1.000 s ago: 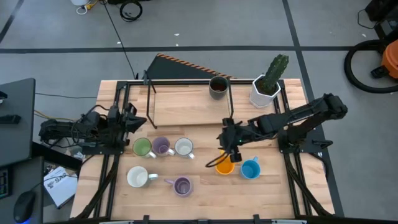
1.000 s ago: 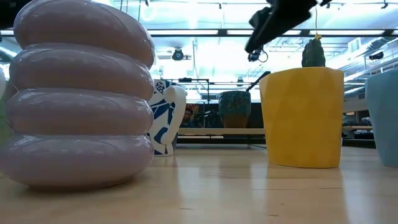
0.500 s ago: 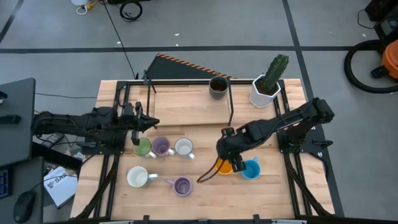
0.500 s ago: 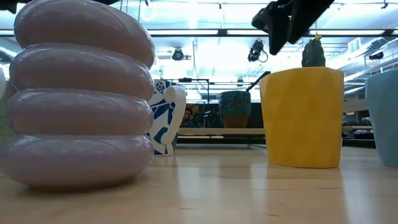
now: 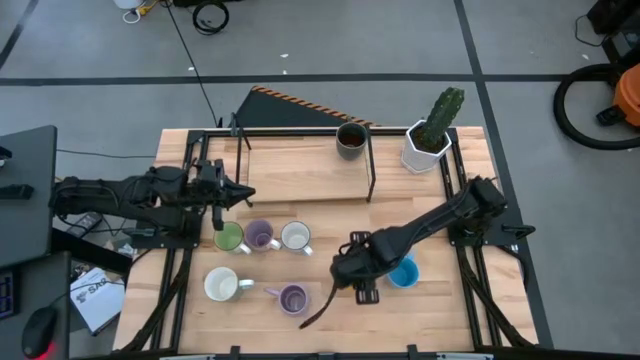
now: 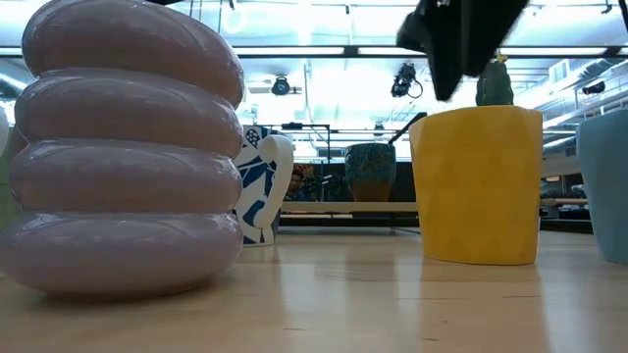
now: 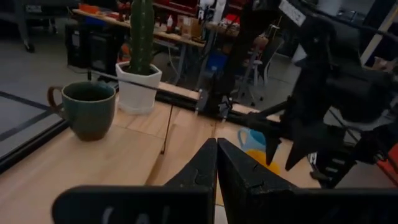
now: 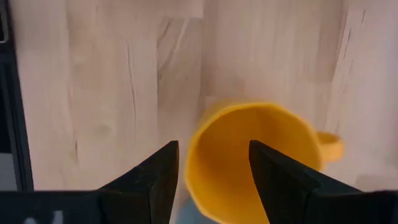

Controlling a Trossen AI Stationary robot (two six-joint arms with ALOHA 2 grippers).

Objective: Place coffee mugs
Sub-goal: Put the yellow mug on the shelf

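- Coffee mugs sit across the near half of the table [image 5: 300, 170]: I count a green mug [image 5: 229, 237], a purple mug [image 5: 260, 236] and a white mug [image 5: 295, 237] in a row, with a second white mug [image 5: 221, 285] and a second purple mug [image 5: 293, 298] nearer the front edge.
- The blue mug [image 5: 404, 272] stands to the right of these, partly covered by my right arm.
- The dark brown mug [image 5: 351, 140] is apart from the rest, at the far side next to the white cactus pot [image 5: 424, 147].
- The orange mug [image 8: 252, 155] stands upright on the wood directly below my right gripper [image 8: 211, 163]; from overhead the arm hides it.
- My right gripper has its jaws about half open, one finger outside the orange mug's rim and the other over its opening, not gripping it.
- My left gripper [image 5: 240, 193] hovers just behind the green mug, its fingers [image 7: 208, 165] pressed together with nothing between them.
- In the low view the orange mug stands just right of centre, with the right arm dark above it.
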